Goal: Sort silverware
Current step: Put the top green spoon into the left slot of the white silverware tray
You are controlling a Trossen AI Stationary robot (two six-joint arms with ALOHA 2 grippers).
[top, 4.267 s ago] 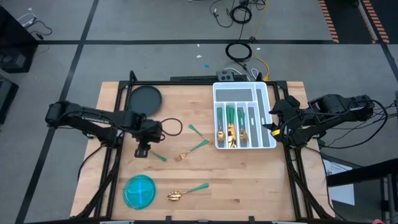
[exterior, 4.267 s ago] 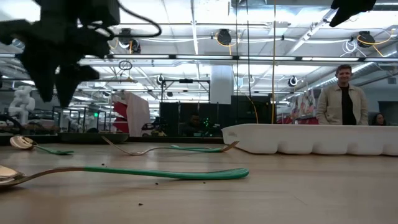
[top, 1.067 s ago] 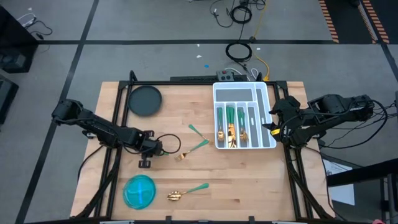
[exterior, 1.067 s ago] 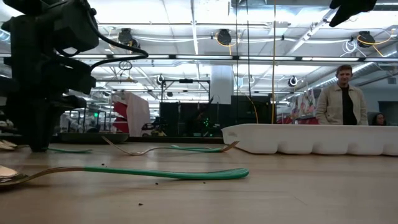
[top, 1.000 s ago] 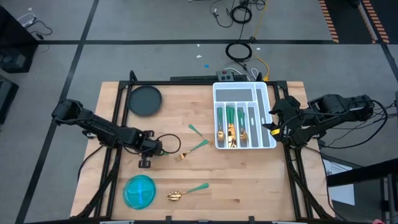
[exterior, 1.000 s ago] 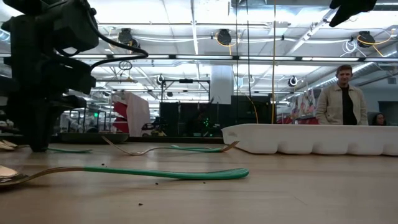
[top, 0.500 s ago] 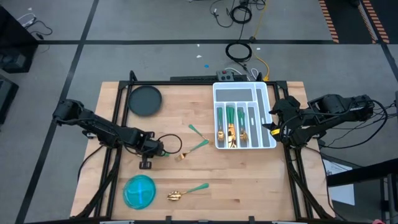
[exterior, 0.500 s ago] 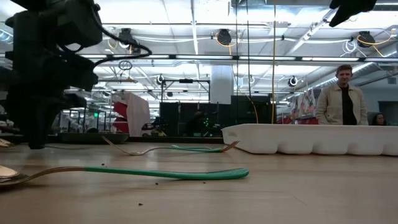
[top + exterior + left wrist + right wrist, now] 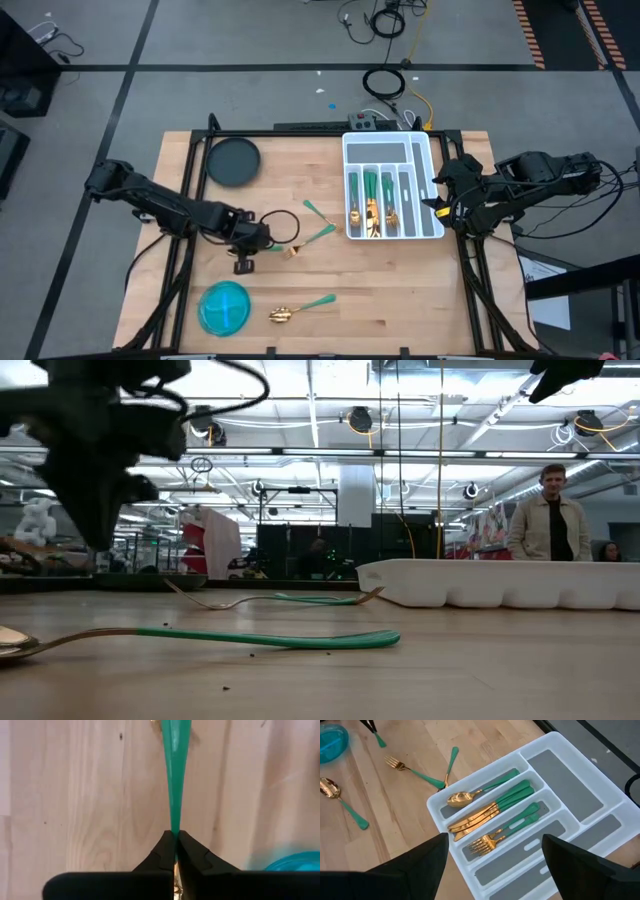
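Note:
My left gripper (image 9: 255, 245) is shut on one teal-handled piece of silverware (image 9: 174, 780), left of the table's middle. Its gold head is hidden behind the fingers. In the low view the gripper (image 9: 100, 530) hangs clear of the table. A fork (image 9: 308, 240) and another teal-handled piece (image 9: 316, 210) lie crossed to its right. A spoon (image 9: 300, 308) lies flat near the front edge. The white tray (image 9: 437, 200) holds several sorted pieces (image 9: 490, 810). My right gripper (image 9: 495, 870) is open and empty above the tray's right edge. My left gripper pinches the piece between its two fingers (image 9: 162, 852) at the thin neck of the teal handle (image 9: 175, 826), next to the gold head. The fingers lie across the piece. The handle sticks out past the fingertips toward the fork, its broad end (image 9: 175, 735) free above the wood.
A round blue bowl (image 9: 224, 307) stands at the front left, close to my left gripper. A dark round plate (image 9: 232, 160) lies at the far left. A cable loop (image 9: 282, 228) hangs off my left arm. A person (image 9: 550, 515) stands beyond the table.
My left gripper has risen off the table and gone a little toward the right edge, taking the teal-handled piece up with it. That piece no longer lies on the wood in the low view.

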